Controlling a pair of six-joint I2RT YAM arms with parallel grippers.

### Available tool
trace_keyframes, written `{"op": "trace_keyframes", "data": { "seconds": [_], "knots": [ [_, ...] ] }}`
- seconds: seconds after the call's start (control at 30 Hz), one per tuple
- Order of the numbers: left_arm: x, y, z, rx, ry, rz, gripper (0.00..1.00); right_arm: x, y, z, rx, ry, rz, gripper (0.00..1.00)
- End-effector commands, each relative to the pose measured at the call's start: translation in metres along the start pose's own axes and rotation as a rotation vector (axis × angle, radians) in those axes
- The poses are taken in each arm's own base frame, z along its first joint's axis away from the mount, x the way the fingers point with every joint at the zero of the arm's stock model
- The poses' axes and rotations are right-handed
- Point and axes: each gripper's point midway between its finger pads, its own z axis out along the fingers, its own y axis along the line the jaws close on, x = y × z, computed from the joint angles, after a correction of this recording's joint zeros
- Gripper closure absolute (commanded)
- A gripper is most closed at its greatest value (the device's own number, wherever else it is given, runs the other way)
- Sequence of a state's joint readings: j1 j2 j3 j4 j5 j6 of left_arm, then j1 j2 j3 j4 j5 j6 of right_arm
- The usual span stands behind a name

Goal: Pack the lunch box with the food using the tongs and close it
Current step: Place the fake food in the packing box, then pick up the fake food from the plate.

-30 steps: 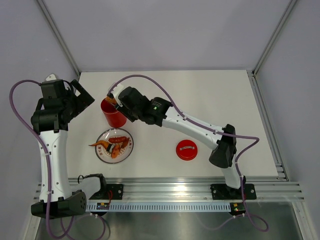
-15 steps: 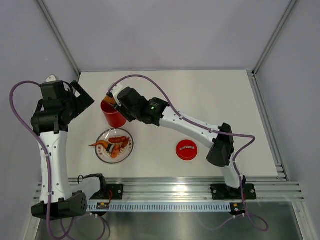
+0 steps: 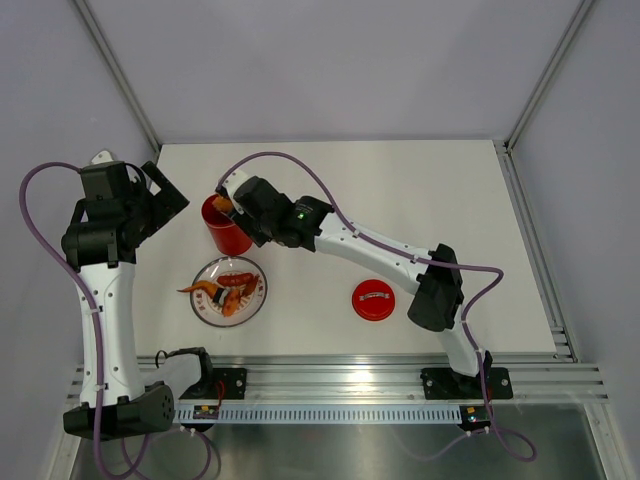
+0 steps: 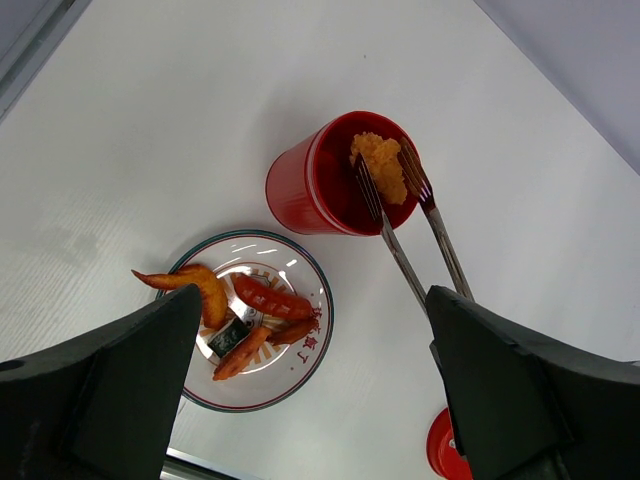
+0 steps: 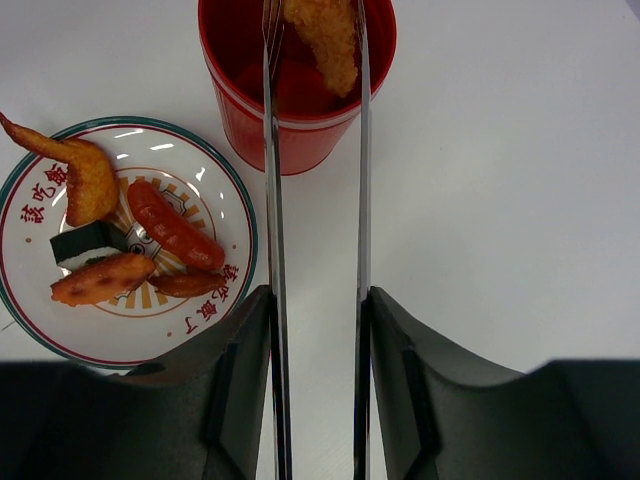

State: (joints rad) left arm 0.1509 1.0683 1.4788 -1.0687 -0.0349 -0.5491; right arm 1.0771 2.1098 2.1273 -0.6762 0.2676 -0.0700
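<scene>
Right gripper (image 5: 316,300) holds tongs (image 5: 272,200); food (image 5: 325,35) between their tips, over the lunch box (image 5: 300,140).

lunch box (image 3: 230,240) behind plate (image 3: 252,306); lid (image 3: 373,300) right of plate

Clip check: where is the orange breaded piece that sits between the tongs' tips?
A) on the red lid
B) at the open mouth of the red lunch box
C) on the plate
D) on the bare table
B: in the right wrist view the breaded piece hangs between the tongs right at the lunch box rim.
</scene>
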Motion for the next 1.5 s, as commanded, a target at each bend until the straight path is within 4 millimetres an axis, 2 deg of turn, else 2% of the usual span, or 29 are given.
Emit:
{"op": "trace_keyframes", "data": {
  "seconds": [0.0, 0.1, 0.27, 0.43, 0.5, 0.63, 0.73, 0.8, 0.93, 1.07, 1.13, 1.17, 1.2, 1.27, 1.37, 1.47],
  "knots": [
    [-0.004, -0.005, -0.003, 0.034, -0.015, 0.013, 0.01, -0.025, -0.005, -0.007, -0.003, -0.079, 0.037, 0.52],
    [-0.003, -0.004, -0.002, 0.031, -0.012, 0.014, 0.01, -0.025, -0.005, -0.007, -0.003, -0.076, 0.036, 0.46],
    [-0.004, -0.005, -0.002, 0.035, -0.013, 0.015, 0.01, -0.029, -0.006, -0.010, -0.005, -0.085, 0.034, 0.47],
    [-0.003, -0.004, -0.003, 0.035, -0.015, 0.013, 0.01, -0.037, -0.006, -0.018, -0.015, -0.107, 0.041, 0.51],
    [-0.003, -0.004, -0.003, 0.035, -0.015, 0.013, 0.01, -0.043, -0.007, -0.023, -0.021, -0.124, 0.048, 0.57],
    [-0.002, -0.003, -0.001, 0.032, -0.013, 0.010, 0.01, -0.067, -0.010, -0.053, -0.048, -0.201, 0.067, 0.66],
    [-0.001, -0.003, 0.000, 0.032, -0.013, 0.009, 0.01, -0.075, -0.014, -0.070, -0.055, -0.231, 0.075, 0.71],
    [-0.001, -0.003, 0.000, 0.032, -0.013, 0.009, 0.01, -0.077, -0.016, -0.083, -0.058, -0.249, 0.086, 0.74],
    [-0.002, -0.003, 0.000, 0.033, -0.014, 0.007, 0.01, -0.075, -0.017, -0.109, -0.075, -0.269, 0.116, 0.75],
    [-0.005, -0.004, -0.004, 0.032, -0.022, 0.008, 0.01, -0.056, -0.016, -0.129, -0.084, -0.247, 0.165, 0.75],
    [-0.008, -0.005, -0.007, 0.036, -0.035, 0.007, 0.01, -0.038, -0.010, -0.139, -0.096, -0.215, 0.172, 0.75],
    [-0.009, -0.005, -0.008, 0.037, -0.037, 0.008, 0.01, -0.031, -0.007, -0.140, -0.097, -0.198, 0.190, 0.74],
    [-0.010, -0.005, -0.009, 0.035, -0.041, 0.005, 0.01, -0.010, -0.004, -0.136, -0.093, -0.147, 0.188, 0.73],
    [-0.011, -0.006, -0.011, 0.038, -0.049, 0.007, 0.01, 0.003, 0.001, -0.144, -0.100, -0.120, 0.228, 0.73],
    [-0.012, -0.005, -0.011, 0.032, -0.051, 0.008, 0.01, 0.045, 0.016, -0.143, -0.113, -0.021, 0.248, 0.72],
    [-0.011, -0.002, -0.012, 0.021, -0.051, 0.012, 0.01, 0.062, 0.032, -0.147, -0.137, 0.016, 0.269, 0.72]
  ]
}}
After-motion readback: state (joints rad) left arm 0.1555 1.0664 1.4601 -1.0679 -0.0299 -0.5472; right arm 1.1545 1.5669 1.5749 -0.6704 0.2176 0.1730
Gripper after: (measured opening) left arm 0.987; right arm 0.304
